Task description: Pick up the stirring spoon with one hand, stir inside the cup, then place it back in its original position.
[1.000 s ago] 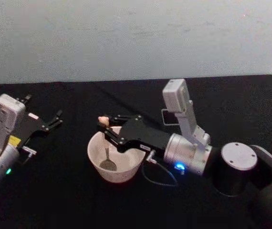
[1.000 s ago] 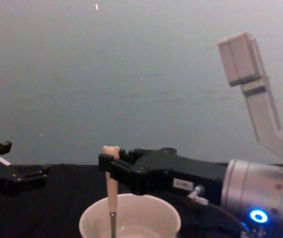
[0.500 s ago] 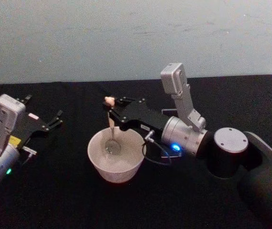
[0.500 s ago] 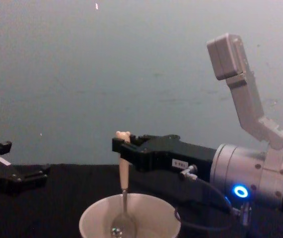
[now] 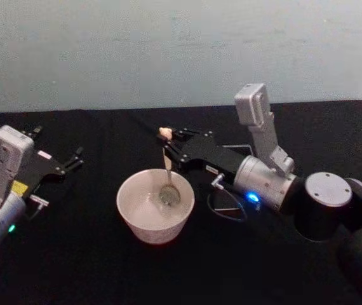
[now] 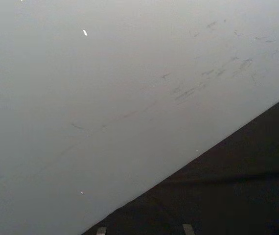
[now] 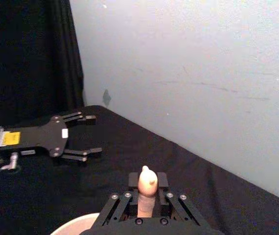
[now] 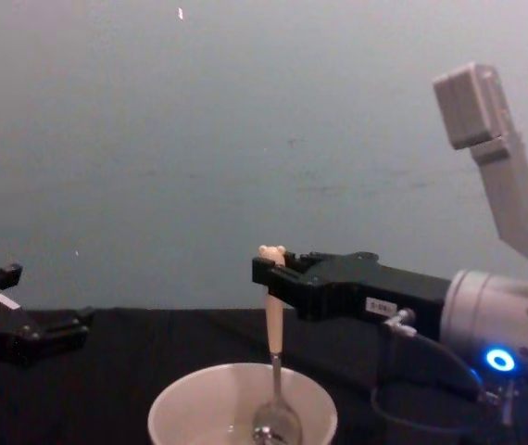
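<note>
Right gripper [image 5: 168, 143]: clenched on spoon [image 5: 167, 170] handle, upright
Spoon bowl: inside cup [image 5: 144, 234], toward 3 o'clock
Left gripper [image 5: 73, 160]: released, parked at cup's 9 o'clock

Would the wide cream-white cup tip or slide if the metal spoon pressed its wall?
Likely slides, not tips: the cup is wide and low. Its thin rim suggests lightness. The right gripper holds the spoon inside; the left gripper idles aside.

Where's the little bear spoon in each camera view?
Head: spoon centre, upright in the cup, gripped by the right claw.
Chest: spoon lower centre, its bowl inside the cup.
Right wrist: spoon's bear head bottom centre.
Left wrist: cannot tell.
Shared landmark: the cream cup; left claw parked left.
</note>
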